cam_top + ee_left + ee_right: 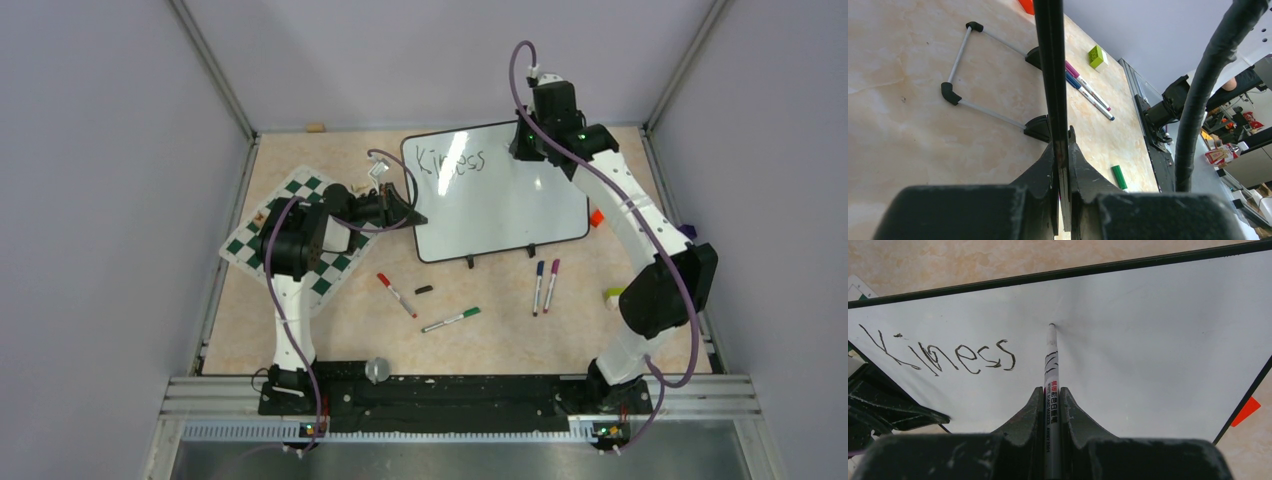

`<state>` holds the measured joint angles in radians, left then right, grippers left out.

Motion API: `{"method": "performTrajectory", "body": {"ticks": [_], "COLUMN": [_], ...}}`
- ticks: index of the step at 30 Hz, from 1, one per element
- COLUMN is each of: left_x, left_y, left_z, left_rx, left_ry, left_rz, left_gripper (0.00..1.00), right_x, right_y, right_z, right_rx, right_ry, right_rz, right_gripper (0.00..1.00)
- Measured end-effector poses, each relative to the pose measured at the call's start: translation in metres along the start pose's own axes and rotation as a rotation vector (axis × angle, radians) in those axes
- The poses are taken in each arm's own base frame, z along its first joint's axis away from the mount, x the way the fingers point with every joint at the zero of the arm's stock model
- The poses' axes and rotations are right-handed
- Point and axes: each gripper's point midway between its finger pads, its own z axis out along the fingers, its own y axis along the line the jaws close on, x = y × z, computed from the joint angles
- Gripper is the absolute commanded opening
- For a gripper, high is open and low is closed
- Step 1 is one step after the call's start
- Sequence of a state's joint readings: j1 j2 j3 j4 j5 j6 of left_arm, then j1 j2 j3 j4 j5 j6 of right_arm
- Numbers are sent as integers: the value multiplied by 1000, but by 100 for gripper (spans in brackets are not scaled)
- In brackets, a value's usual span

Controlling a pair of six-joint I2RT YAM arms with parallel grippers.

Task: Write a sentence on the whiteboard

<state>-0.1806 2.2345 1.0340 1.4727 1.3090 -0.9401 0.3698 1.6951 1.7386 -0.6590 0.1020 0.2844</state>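
Observation:
The whiteboard stands tilted on its feet at the back middle of the table. One word of the sentence, reading roughly "Kiness", is on its upper left, and shows in the right wrist view. My right gripper is shut on a white-barrelled marker; its tip meets the board to the right of the word. My left gripper is shut on the whiteboard's left edge.
A green-and-white chess mat lies under the left arm. In front of the board lie a red marker, a black cap, a green marker, and blue and purple markers. A green block sits at right.

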Motion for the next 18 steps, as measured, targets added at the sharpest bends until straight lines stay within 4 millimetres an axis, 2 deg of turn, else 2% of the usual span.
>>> {"method": "performTrajectory", "body": {"ticks": [18], "left_x": [0], "left_y": [0], "left_z": [0], "left_rx": [0], "left_ry": [0], "left_rz": [-1], "left_gripper": [0], "right_x": [3], "right_y": [-1], "right_z": [0], "right_rx": [5], "right_ry": [13], "right_rz": [-2], "right_gripper": [0]}}
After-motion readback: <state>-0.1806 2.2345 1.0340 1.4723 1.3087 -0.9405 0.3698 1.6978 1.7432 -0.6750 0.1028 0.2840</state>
